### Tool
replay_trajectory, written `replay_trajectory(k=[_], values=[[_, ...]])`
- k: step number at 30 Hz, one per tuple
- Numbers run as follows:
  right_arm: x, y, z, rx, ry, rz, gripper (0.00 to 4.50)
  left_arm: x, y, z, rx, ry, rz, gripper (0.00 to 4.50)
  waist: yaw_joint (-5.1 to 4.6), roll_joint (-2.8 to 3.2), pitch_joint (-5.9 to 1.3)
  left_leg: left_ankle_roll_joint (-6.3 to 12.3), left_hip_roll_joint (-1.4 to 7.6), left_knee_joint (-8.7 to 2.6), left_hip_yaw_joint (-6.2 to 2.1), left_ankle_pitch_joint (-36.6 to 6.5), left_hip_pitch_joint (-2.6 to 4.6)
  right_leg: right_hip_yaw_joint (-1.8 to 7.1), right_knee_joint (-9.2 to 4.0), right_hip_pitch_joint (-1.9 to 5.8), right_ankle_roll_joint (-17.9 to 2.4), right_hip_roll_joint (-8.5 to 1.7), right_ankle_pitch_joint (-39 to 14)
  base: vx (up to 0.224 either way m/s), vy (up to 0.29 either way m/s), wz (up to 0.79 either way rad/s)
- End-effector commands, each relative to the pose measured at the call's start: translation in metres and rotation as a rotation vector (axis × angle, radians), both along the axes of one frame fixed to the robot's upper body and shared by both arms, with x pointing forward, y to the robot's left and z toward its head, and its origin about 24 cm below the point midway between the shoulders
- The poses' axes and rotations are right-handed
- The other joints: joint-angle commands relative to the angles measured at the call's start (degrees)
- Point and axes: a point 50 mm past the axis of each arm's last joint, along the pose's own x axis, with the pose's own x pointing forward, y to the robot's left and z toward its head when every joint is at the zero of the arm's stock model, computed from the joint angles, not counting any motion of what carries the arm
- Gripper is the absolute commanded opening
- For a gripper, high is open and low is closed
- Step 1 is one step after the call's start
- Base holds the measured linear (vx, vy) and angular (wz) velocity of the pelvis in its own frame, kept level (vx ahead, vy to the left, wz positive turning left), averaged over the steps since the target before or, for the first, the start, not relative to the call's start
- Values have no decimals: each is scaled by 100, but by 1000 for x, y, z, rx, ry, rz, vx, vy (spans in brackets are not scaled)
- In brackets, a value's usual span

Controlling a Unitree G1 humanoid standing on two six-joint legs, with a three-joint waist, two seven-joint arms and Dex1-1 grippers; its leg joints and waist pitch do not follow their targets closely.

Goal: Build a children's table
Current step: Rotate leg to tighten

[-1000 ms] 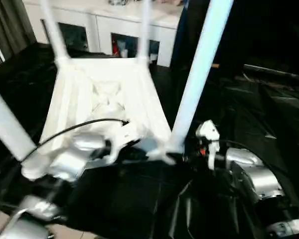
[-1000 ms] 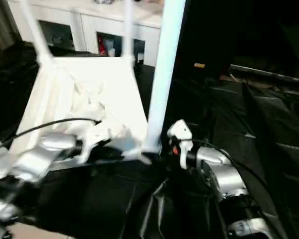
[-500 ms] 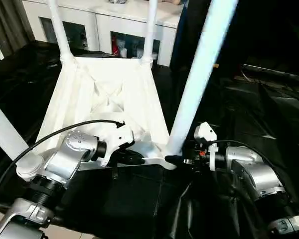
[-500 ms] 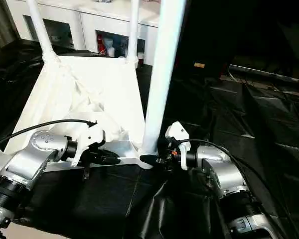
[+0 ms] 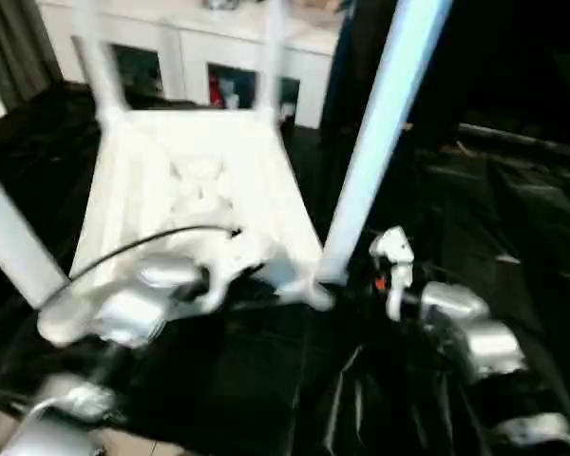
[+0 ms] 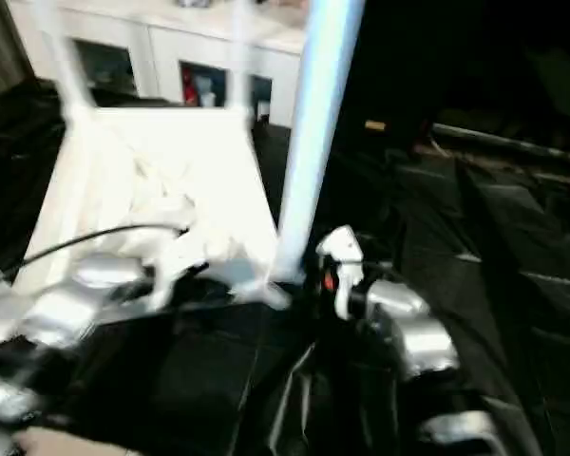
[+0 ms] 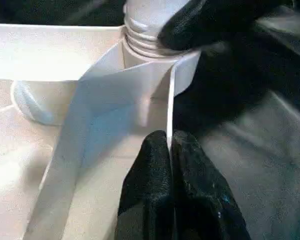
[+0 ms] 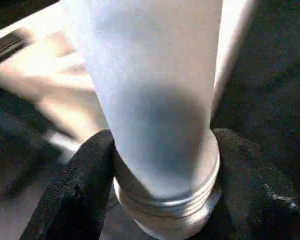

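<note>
The upturned white plastic table top point(image 5: 195, 195), centre-left on black sheeting point(image 5: 513, 209), has four tapered legs standing, so I judge only tightening remains: the right gripper point(image 8: 160, 200) hugs the nearest leg's point(image 5: 380, 133) base, the left gripper point(image 7: 170, 165) pinches the rim.

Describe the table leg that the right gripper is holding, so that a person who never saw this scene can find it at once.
Find the upside-down white table top lying on the black sheet in front of the white cabinet. Four legs rise from its corners. The one meant is the near leg on the robot's right. Alone among them, it has the right gripper clasping its threaded base.
</note>
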Motion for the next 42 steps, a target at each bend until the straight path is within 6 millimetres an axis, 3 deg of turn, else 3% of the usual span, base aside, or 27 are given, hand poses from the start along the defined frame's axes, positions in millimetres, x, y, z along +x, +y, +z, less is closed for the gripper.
replay_trajectory(k=[1,2,4,8,10,15,16,19,21,22,26,27,28,30,34,42], values=[[0,7,-7,-57,30,-48,270,-1,-16,-10,-51,27,64,0,-12,-69,-272,-83,62,-391,-41,-1693,8,138,-602,184,-371,-255,-3210,0,0,0],[1,11,-7,-62,28,-57,270,1,-20,-10,-50,21,79,0,-9,-39,-271,-76,67,-398,-45,-1700,3,143,-607,187,-358,-259,-3206,0,0,0],[1,21,-4,-65,16,-49,270,3,-28,-11,-45,19,87,0,-2,-48,-275,-14,59,-390,-37,-1781,24,139,-629,159,-320,-244,-3195,0,0,0],[-1,40,8,-30,-70,64,270,7,-36,-9,-38,-2,82,0,18,-5,-290,72,71,-400,-30,-1741,12,156,-599,169,-450,-230,-2792,0,0,0],[-1,38,11,-28,-95,88,326,7,-35,-8,-42,-1,66,0,28,-24,-293,102,75,-401,-29,-1732,-3,154,-589,187,-489,-239,-2723,0,0,0],[-3,16,19,-42,-115,224,367,-1,-19,-6,-68,21,-51,0,34,-22,-309,214,93,-403,-35,-1513,-78,155,-542,251,-558,-247,-2443,0,0,0],[-4,11,20,-50,-113,254,367,-4,-15,-5,-73,30,-76,0,40,-56,-302,246,94,-400,-31,-1473,-81,144,-541,250,-579,-246,-2436,0,0,0],[-7,0,23,-78,-114,336,367,-13,-5,-4,-94,65,-170,0,39,-66,-324,316,116,-378,-20,-1205,-113,154,-475,276,-725,-255,-2038,0,0,0],[-7,-4,24,-85,-114,349,367,-15,-1,-3,-94,71,-195,0,46,-44,-310,331,122,-375,-9,-1228,-81,158,-475,239,-784,-246,-1993,0,0,0],[-10,-11,25,-99,-106,405,367,-21,9,-2,-83,84,-243,0,39,-54,-312,320,128,-378,-8,-1185,-85,157,-458,247,-855,-251,-1911,0,0,0],[-14,-16,25,-132,-94,490,367,-23,22,0,-90,113,-235,0,50,-31,-312,286,149,-372,7,-1270,-33,169,-416,222,-1011,-236,-1669,0,0,0],[-14,-17,24,-136,-91,495,367,-23,25,1,-89,119,-236,0,37,-34,-307,289,143,-379,9,-1219,-48,170,-397,234,-1072,-227,-1525,0,0,0],[-17,-16,23,-125,-74,537,367,-25,29,1,-94,122,-234,0,24,-78,-302,285,138,-381,8,-1218,-75,164,-397,256,-1052,-230,-1560,0,0,0],[-19,-15,23,-123,-67,564,367,-25,32,2,-94,120,-226,0,24,-59,-309,294,143,-373,3,-1219,-68,171,-394,259,-1028,-249,-1600,0,0,0],[-20,-11,22,-109,-63,572,352,-26,36,2,-90,115,-213,0,27,-115,-293,277,131,-369,10,-1188,-73,179,-419,251,-929,-254,-1826,0,0,0],[-18,-10,20,-105,-54,583,299,-27,38,2,-90,115,-209,0,21,-100,-297,228,138,-374,7,-1179,-61,181,-405,247,-951,-245,-1747,0,0,0]])
